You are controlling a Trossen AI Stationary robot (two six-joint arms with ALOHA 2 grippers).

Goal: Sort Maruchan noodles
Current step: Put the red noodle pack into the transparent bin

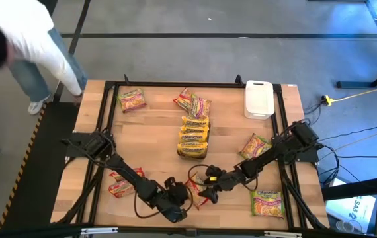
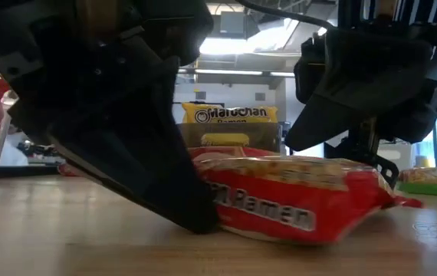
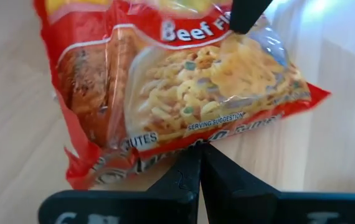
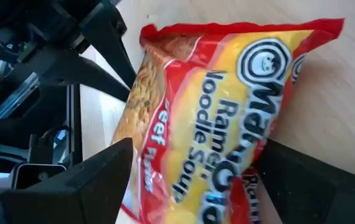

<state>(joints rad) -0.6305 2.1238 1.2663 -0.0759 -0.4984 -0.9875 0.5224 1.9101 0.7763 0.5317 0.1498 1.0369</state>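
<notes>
**Both arms at one red packet, near edge of the desk [image 1: 155, 149].**

I see the left gripper [image 1: 179, 198] and the right gripper [image 1: 206, 184] meeting over a single red packet [image 1: 197, 197], which lies flat on the wood.

- **Left gripper.** In its wrist view, its fingers [image 3: 227, 186] are pressed together with no gap between them. Their joined tips touch the packet's crimped edge. I cannot tell whether any film is nipped between them. In the low view this gripper is a dark wedge that comes down to the desk at one end of the packet.
- **Right gripper.** Its fingers [image 4: 71, 186] are spread wide. The packet lies in the gap between them, and neither finger presses on it. One of these fingers also cuts into the left wrist view at the packet's far side.
- **What is hidden or cut off.**
  - From above, both grippers and a loop of cable cover most of the packet, so only slivers of red show.

  - A second red packet [image 1: 119, 187] is partly covered by the left arm.
- **Beyond the fingers.** A yellow stack [image 1: 193, 135] lies well past both grippers. Green packets [image 1: 132, 99] are scattered around it, and a white tray [image 1: 259, 99] sits at the far edge. A person [image 1: 30, 46], cut off by the frame, bends at the far left corner.
</notes>
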